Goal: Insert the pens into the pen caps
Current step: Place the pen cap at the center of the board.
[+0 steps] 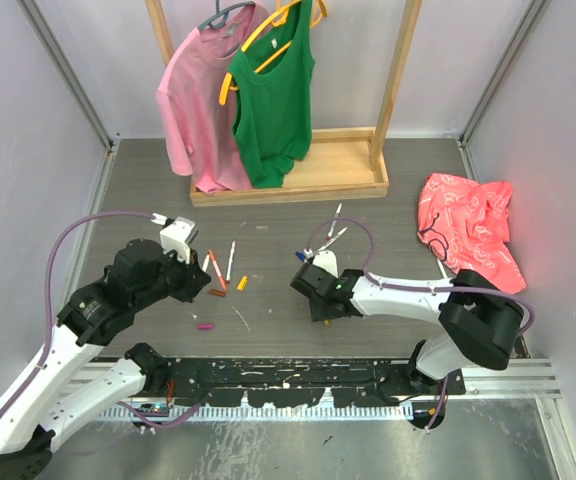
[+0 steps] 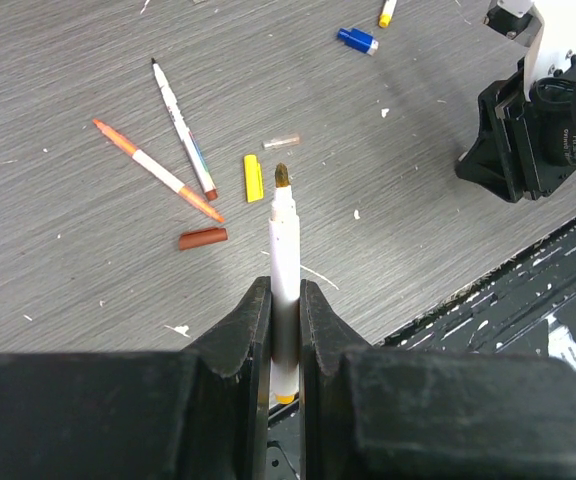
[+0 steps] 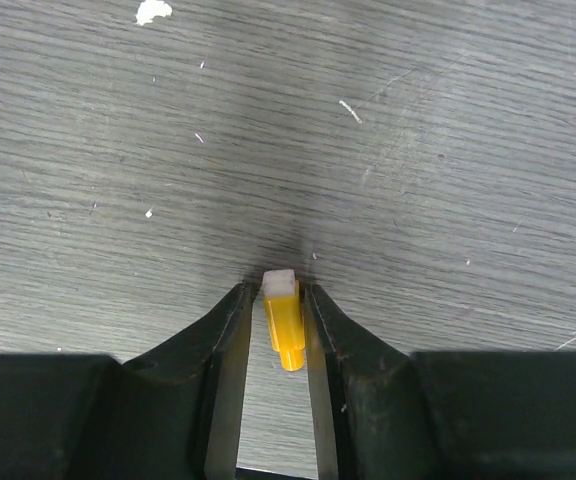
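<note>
pen (image 2: 284, 225) clamped in my left claw (image 2: 285, 290), tip forward; yellow cap (image 3: 284, 322) between my right claw's open fingers, well apart rightward.

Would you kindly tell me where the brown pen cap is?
In the left wrist view, the brown cap lies on the table beside the orange pen's near end, left of the left claw's pen.

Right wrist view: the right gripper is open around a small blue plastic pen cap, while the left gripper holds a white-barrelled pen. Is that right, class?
Not quite. The small plastic pen cap between the right gripper's fingers is yellow, not blue, as the right wrist view shows. The left gripper does hold a white-barrelled pen.
</note>
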`<state>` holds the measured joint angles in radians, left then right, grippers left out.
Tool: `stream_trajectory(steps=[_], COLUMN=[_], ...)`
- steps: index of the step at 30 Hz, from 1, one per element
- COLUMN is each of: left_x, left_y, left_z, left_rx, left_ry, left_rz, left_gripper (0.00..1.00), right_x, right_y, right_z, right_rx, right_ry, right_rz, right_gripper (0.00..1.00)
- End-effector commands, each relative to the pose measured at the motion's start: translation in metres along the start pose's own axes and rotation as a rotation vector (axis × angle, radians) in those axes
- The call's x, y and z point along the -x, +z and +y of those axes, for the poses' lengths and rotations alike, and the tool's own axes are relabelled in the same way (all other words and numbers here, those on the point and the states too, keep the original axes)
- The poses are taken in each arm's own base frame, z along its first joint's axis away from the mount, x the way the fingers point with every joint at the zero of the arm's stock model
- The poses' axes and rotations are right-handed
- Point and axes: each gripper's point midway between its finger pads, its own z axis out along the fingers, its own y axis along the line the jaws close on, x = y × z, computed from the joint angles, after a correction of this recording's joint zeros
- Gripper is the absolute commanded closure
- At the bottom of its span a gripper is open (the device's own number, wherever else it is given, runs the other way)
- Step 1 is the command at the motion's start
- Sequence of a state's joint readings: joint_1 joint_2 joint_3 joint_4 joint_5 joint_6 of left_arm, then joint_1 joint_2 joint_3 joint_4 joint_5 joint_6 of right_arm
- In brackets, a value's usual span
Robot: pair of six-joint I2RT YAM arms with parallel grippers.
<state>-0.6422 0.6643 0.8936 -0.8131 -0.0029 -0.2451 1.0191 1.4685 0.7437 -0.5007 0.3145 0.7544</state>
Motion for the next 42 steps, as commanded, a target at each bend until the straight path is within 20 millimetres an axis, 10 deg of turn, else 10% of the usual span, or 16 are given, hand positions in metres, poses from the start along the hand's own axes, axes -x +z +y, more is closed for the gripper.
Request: stream_trajectory(steps=[1,42], left_x=[0.006,0.007], left_y=[-0.002,-0.003], left_z=[0.004,0.008], left_rx=[0.021,0.049], left_ry=[0.014,0.008], left_rz=[-0.028,-0.037], left_gripper=[1.00,1.00], right_x=[-0.033,-0.047], right_y=[0.006,0.004], right_z=[-0.014,-0.034], right_rx=[-0.035,-0.067], right_ry=[-0.082,-0.133], right_rz=[0.155,0.267], right_gripper=[0.66,0.68])
